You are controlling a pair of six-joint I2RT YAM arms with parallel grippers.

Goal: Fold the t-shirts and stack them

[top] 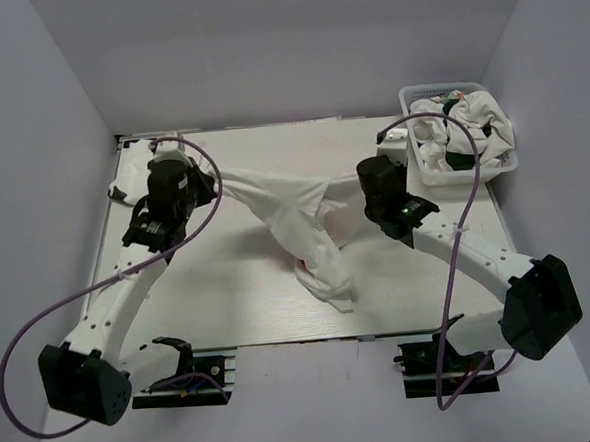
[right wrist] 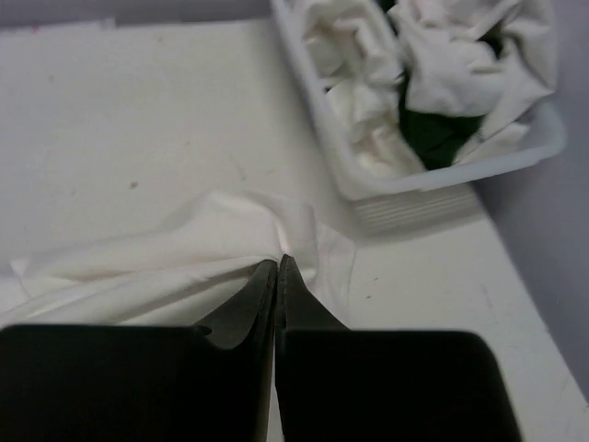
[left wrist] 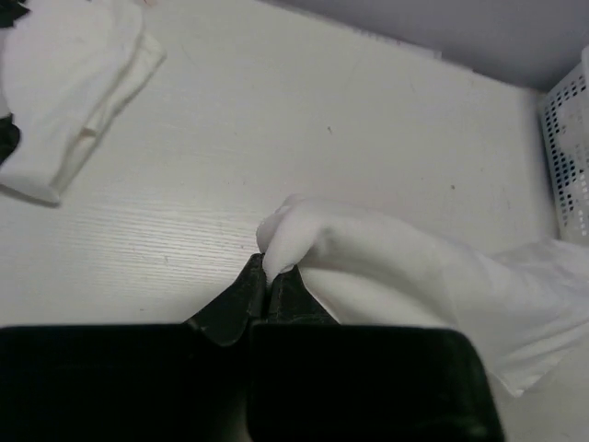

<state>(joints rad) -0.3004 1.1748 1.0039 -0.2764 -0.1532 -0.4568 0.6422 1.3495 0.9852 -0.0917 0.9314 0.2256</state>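
A white t-shirt [top: 292,209] hangs stretched between my two grippers above the table, its body drooping toward the front with a bit of red print [top: 303,273] showing low down. My left gripper [top: 212,182] is shut on the shirt's left edge [left wrist: 304,241]; its jaws pinch a cloth fold. My right gripper [top: 365,182] is shut on the right edge [right wrist: 276,235]. More white t-shirts [top: 465,130], one with dark green print [right wrist: 433,133], lie crumpled in the basket. Another white t-shirt [left wrist: 64,83] lies at the table's far left.
The white plastic lattice basket [top: 413,102] stands at the back right corner of the table [top: 229,295]; its wall shows in the left wrist view [left wrist: 566,147] and the right wrist view [right wrist: 405,198]. Purple cables loop from both arms.
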